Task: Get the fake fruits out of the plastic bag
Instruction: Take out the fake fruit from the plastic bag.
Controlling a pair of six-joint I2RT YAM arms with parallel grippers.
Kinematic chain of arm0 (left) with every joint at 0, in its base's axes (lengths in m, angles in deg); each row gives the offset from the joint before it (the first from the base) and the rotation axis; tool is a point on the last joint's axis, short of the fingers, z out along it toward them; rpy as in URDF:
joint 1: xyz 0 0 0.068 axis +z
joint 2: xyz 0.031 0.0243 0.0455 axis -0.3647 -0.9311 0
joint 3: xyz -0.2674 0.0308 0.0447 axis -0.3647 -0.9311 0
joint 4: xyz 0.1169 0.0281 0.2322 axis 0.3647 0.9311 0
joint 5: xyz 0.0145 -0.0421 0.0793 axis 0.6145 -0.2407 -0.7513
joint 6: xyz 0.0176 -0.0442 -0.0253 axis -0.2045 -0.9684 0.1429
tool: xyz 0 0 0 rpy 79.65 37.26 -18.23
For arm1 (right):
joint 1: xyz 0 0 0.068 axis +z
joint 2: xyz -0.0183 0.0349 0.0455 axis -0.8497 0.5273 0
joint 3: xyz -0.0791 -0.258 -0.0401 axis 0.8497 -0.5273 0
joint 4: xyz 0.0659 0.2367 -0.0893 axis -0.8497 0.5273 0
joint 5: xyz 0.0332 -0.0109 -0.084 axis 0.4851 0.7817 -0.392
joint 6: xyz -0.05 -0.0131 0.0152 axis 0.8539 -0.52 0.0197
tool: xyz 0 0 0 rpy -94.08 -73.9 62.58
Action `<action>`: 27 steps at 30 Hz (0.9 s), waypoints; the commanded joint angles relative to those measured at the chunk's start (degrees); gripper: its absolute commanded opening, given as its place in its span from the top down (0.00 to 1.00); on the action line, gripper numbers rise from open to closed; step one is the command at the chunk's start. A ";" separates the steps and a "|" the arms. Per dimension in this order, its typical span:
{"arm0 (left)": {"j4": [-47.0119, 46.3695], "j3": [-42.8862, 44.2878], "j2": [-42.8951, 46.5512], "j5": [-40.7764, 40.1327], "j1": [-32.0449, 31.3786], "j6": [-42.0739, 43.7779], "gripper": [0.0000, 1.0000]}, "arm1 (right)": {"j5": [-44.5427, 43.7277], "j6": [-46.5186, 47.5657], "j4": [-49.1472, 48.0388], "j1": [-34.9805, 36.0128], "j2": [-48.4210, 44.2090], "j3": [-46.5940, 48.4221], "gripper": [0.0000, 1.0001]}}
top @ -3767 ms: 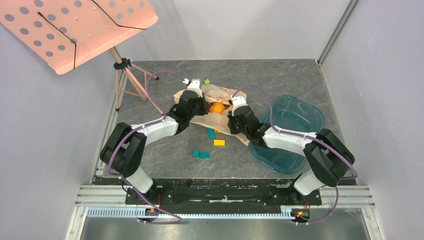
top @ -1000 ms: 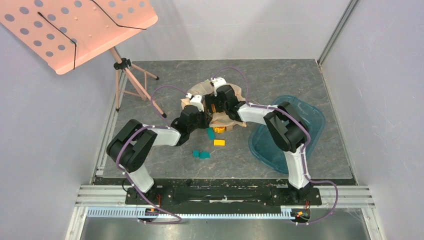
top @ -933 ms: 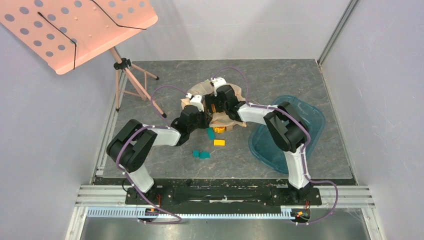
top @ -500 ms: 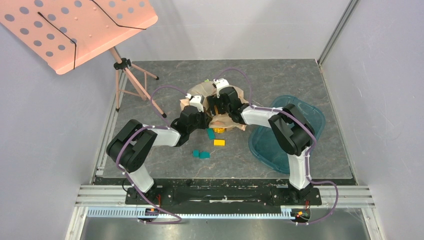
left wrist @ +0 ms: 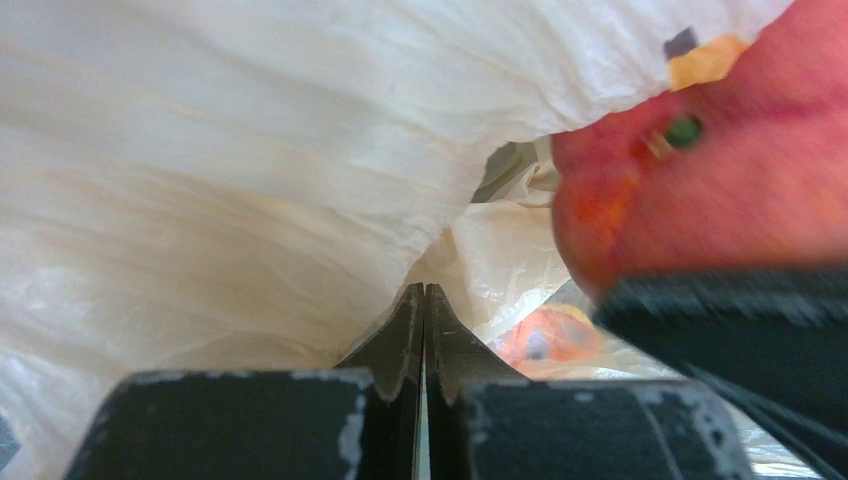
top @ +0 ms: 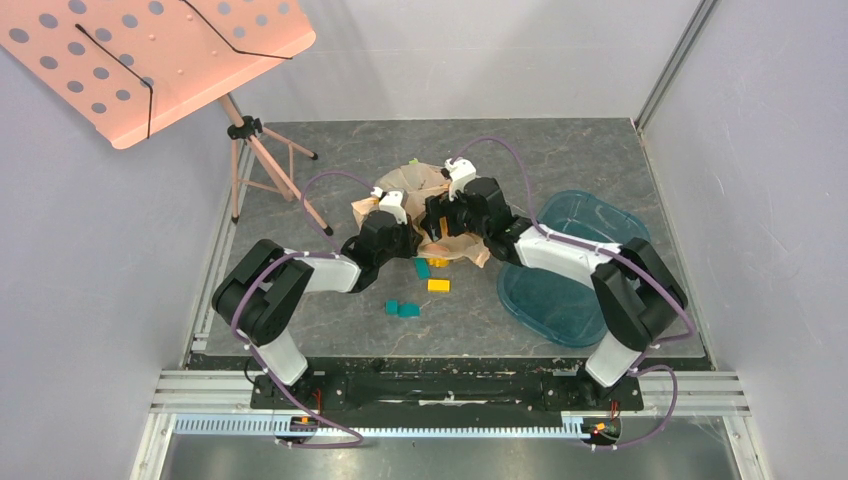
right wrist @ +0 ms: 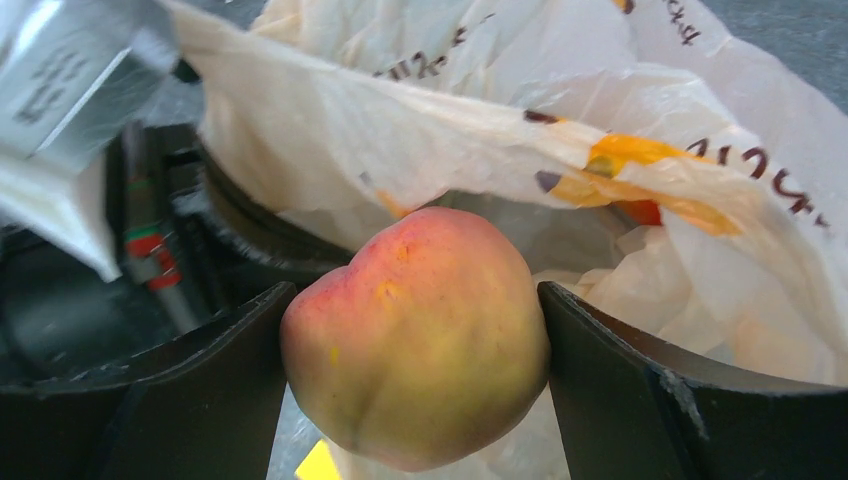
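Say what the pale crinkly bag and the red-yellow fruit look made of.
The pale peach crinkly bag: thin plastic film, seemingly; translucent, finely creased, faint sheen. The orange-red and yellow toy fruit: probably moulded plastic or foam; smooth, evenly painted skin with soft gloss.

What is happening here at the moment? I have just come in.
Two robot arms are working on a plastic bag in the middle of the table. The left gripper is shut and seems to pinch the bag's thin film. The right gripper has its fingers against both sides of the orange-red fake fruit, which sits at the bag's opening with film above and behind it. A teal tray lies under the right arm.
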 commanded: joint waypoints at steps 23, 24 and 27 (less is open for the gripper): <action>8.46 6.01 0.26 -0.48 -0.12 0.09 0.98 | -0.33 -7.52 18.76 -8.34 -25.97 -1.29 0.49; 8.51 5.97 0.27 -0.36 -0.12 0.00 0.98 | -0.52 -7.61 18.94 -10.01 -27.44 -2.27 0.49; 8.63 6.14 0.11 -0.13 -0.14 -0.34 0.98 | -0.68 -8.26 20.41 -16.29 -31.13 -4.98 0.49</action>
